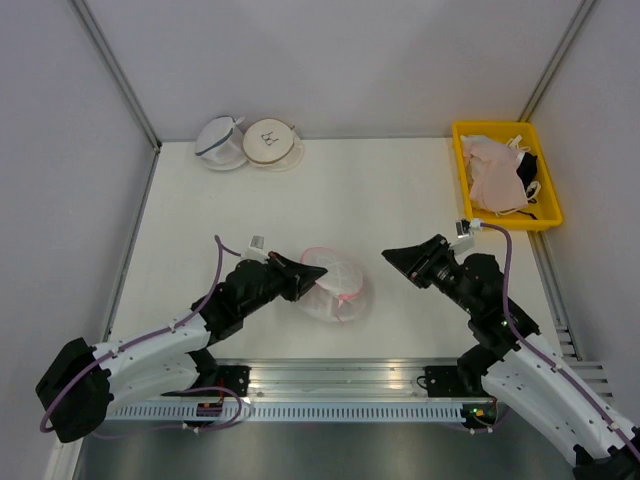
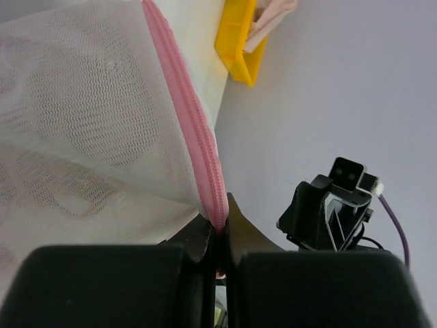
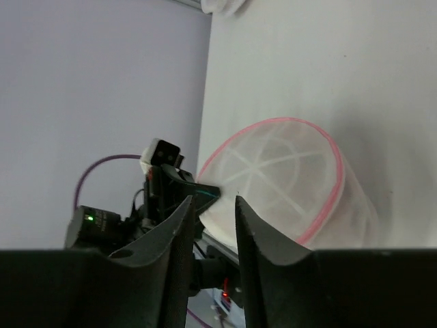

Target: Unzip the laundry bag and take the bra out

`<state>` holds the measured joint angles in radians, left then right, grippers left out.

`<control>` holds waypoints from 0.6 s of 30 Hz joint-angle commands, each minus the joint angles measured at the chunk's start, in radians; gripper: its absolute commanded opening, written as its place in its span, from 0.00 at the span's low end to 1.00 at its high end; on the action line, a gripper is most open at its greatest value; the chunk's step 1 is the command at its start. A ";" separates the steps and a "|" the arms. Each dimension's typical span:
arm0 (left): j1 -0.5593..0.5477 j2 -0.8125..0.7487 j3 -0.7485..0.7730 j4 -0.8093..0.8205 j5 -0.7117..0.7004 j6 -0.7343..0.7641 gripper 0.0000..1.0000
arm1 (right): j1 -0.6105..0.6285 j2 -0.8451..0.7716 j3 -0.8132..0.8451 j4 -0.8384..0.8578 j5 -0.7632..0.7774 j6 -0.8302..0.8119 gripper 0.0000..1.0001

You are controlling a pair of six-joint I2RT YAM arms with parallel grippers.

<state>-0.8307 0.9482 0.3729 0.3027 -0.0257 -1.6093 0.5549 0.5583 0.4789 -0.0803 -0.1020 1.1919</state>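
Mid-table, the laundry bag point(image 1: 338, 288) lies between the arms, its pink zipper point(image 2: 188, 116) pinched in the left gripper point(image 2: 218, 234). The right gripper point(image 3: 213, 202) hangs nearby, fingers apart, empty. At the back: dark-trimmed pouch point(image 1: 221, 144), beige-rimmed pouch point(image 1: 272, 143) with unreadable print, yellow bin point(image 1: 495, 125).

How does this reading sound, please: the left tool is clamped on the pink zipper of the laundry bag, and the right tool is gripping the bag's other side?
Not quite. The right tool is not gripping the bag: the top external view shows it off to the side, apart from the laundry bag, with its jaws parted and empty. The rest stands: the left tool is clamped on the pink zipper.
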 commanded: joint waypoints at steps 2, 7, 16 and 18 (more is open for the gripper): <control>0.004 -0.017 0.061 -0.194 -0.102 0.078 0.02 | 0.017 0.066 0.059 -0.127 -0.060 -0.201 0.36; 0.004 0.027 0.078 -0.177 -0.121 0.054 0.02 | 0.098 0.152 0.099 -0.153 -0.084 -0.301 0.41; 0.004 0.095 0.147 -0.162 -0.126 0.045 0.02 | 0.382 0.310 0.107 -0.062 0.056 -0.344 0.40; 0.004 0.072 0.152 -0.169 -0.126 0.040 0.02 | 0.411 0.319 0.092 -0.058 0.082 -0.347 0.40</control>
<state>-0.8307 1.0424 0.4820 0.1406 -0.1284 -1.5883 0.9237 0.8680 0.5457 -0.1810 -0.1032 0.8814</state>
